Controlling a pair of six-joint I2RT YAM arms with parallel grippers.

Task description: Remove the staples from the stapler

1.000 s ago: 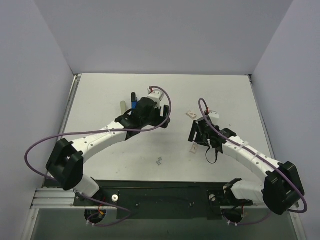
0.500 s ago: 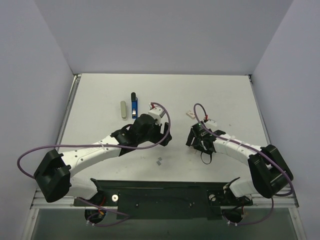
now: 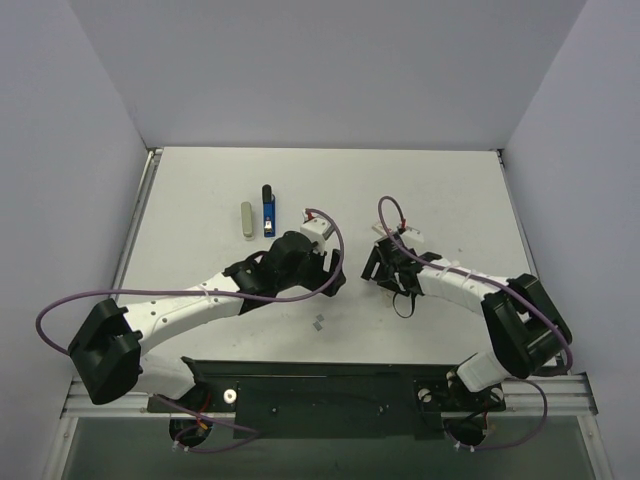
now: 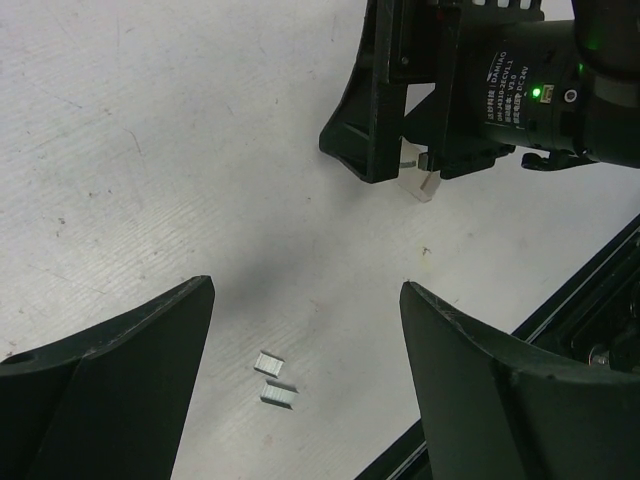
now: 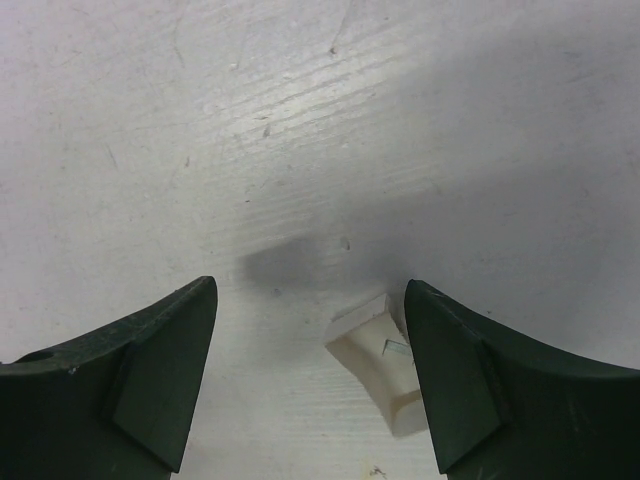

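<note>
Just beneath your left tool (image 4: 305,300), spread and empty like the right tool (image 5: 310,290), the staples (image 4: 272,380) lie loose: likely light, slick, crumbly strips, so pinch gently across long edges.

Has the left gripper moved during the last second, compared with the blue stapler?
Yes. In the top view the left gripper has pulled back from the stapler toward the table's near edge.

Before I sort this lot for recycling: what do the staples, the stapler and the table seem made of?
The staples: probably metal, silver-grey with a dull sheen. The stapler: seemingly blue plastic with black parts, too small to be sure. The table: white matte surface with fine scratches and specks, perhaps painted or laminated board.
</note>
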